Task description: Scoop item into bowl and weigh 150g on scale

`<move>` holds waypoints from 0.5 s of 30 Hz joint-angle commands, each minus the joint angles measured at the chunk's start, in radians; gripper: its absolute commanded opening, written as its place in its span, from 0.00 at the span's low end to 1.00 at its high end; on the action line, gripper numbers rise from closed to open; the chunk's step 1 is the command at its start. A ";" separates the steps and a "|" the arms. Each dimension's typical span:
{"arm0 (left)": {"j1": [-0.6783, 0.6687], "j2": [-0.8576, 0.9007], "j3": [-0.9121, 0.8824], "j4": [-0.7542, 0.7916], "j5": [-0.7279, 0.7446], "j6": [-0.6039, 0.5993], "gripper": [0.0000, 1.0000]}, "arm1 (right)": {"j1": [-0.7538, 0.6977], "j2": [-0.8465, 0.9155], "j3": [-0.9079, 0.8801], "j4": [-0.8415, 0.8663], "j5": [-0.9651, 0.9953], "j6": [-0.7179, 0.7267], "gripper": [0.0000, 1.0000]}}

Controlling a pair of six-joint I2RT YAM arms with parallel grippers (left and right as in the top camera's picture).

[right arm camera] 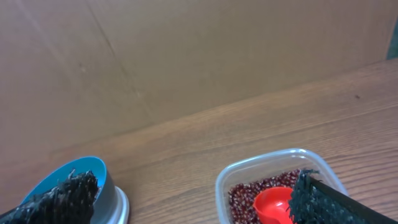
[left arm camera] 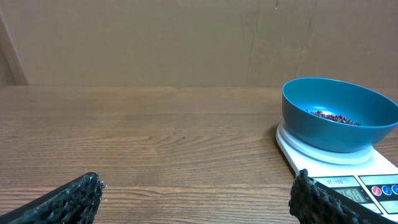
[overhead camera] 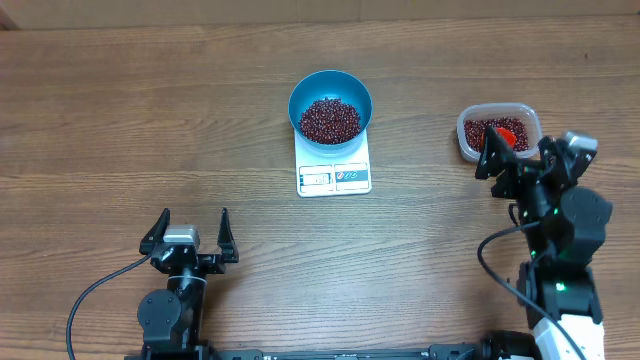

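The blue bowl (overhead camera: 300,92) of beans (overhead camera: 330,120) sits on the scale (overhead camera: 334,178) mid-table, toward the far edge. The red scoop (overhead camera: 507,133) lies in the tub (overhead camera: 500,107) near the right edge, just ahead of the nearer right gripper (overhead camera: 520,155). It and the left gripper (overhead camera: 195,215) both gape empty.
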 commanded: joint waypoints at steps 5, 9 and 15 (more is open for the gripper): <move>-0.005 -0.009 -0.004 -0.002 -0.003 -0.018 1.00 | -0.002 -0.123 -0.146 0.090 -0.009 0.047 1.00; -0.005 -0.009 -0.004 -0.002 -0.003 -0.018 0.99 | -0.002 -0.199 -0.249 0.181 -0.010 0.048 1.00; -0.005 -0.009 -0.004 -0.002 -0.003 -0.018 0.99 | -0.002 -0.291 -0.341 0.211 -0.009 0.051 1.00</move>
